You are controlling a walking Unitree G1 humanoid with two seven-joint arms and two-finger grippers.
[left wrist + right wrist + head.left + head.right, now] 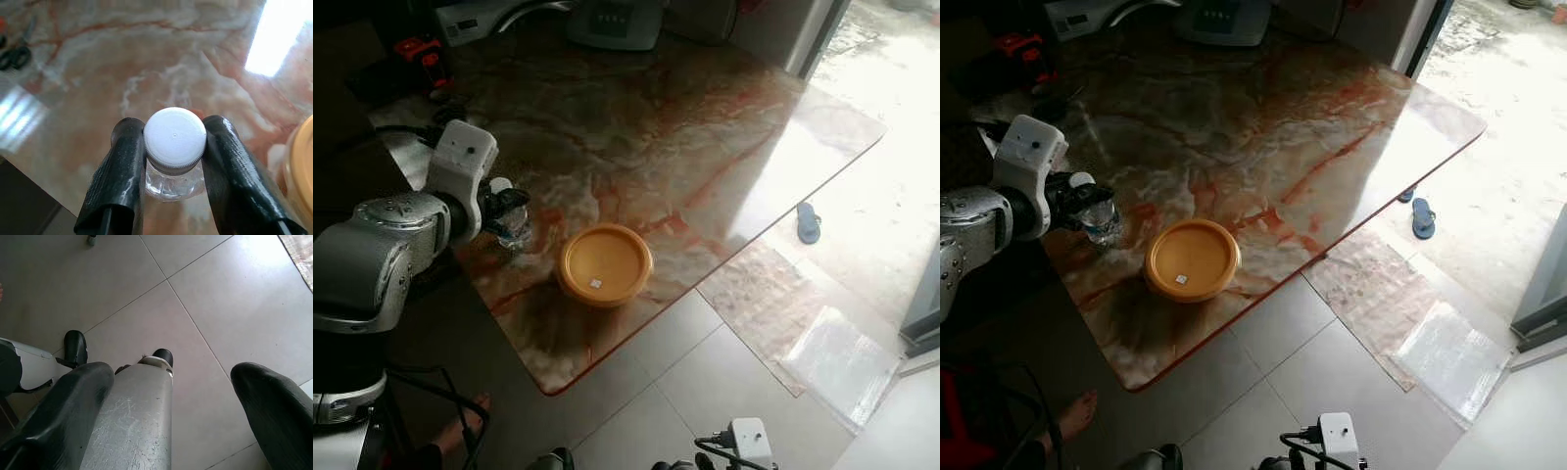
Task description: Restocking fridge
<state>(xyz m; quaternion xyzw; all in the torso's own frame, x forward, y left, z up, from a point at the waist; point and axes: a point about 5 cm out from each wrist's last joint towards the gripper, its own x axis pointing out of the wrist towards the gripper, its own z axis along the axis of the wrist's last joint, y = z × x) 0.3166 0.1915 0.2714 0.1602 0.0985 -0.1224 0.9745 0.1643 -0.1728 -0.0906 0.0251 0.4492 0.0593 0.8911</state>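
A small clear water bottle with a white cap stands upright on the marble table near its left front edge. My left gripper is shut on the bottle just under the cap, one black finger on each side. Right of the bottle, a hand's width away, sits a round yellow lidded container with a small white sticker on top. My right gripper hangs open over the tiled floor with nothing between its fingers.
Black scissors and a red tool lie at the table's far left, a grey appliance at its back edge. A blue slipper and clear plastic sheet lie on the floor. A person's bare foot is below left.
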